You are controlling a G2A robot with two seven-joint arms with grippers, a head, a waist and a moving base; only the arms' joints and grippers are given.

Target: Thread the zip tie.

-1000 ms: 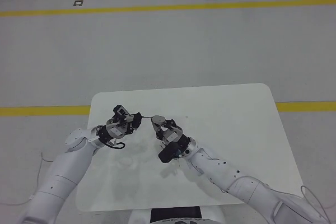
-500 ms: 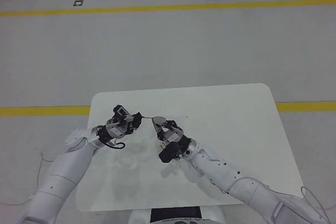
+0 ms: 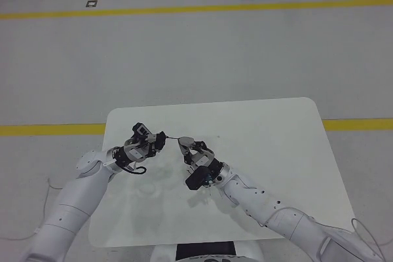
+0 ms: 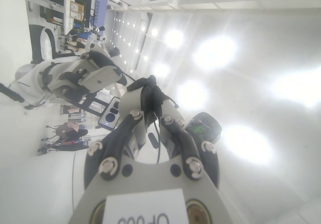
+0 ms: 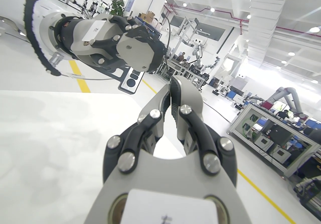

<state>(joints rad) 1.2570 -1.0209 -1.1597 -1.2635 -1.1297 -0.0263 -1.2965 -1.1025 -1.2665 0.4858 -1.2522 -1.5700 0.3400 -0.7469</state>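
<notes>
Nothing readable: the white label (image 4: 144,206) on the left gripper (image 4: 148,85) shows cropped, upside-down characters, the sticker (image 5: 170,206) on the right gripper (image 5: 171,89) perhaps one mark.

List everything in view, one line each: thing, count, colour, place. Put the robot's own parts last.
zip tie: one, black, a thin strand spanning the gap between the two end effectors, above the table.
table: one, white with rounded corners, beneath both arms.
floor lines: two, yellow, one running out from either side of the table, one on the floor beyond it.
left end effector: one, grey with black pads, shut on the zip tie.
right end effector: one, grey with black links, shut on the zip tie, facing the left one.
</notes>
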